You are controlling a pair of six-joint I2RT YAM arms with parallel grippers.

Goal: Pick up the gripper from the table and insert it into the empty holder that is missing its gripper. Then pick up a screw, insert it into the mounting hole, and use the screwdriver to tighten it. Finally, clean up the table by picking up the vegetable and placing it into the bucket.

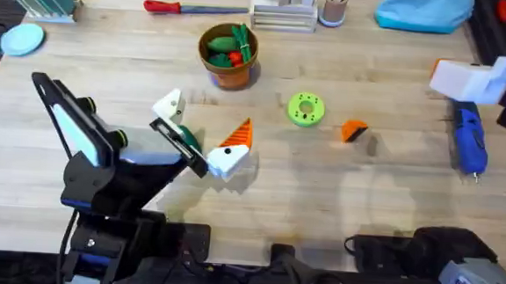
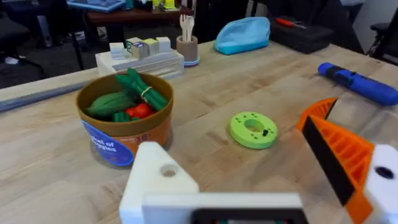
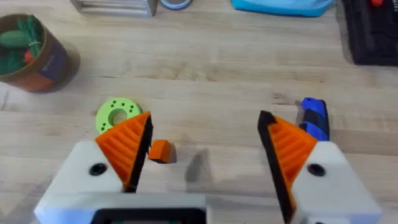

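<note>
Overhead view: one left gripper (image 1: 202,139), its arm bent low over the wooden worktop (image 1: 109,54) near the front left corner, jaws released, one white holder (image 1: 169,106) finger bare, the other orange-tipped. Behind it stands one round brown bucket (image 1: 228,54) holding green and red toy produce. Rightward lie one lime-green ring disc (image 1: 306,109), one small orange block (image 1: 353,130) and one blue pen-shaped screwdriver (image 1: 469,140) toward the right edge. Right wrist view: right gripper (image 3: 205,152) spread wide, grasping nothing.
</note>
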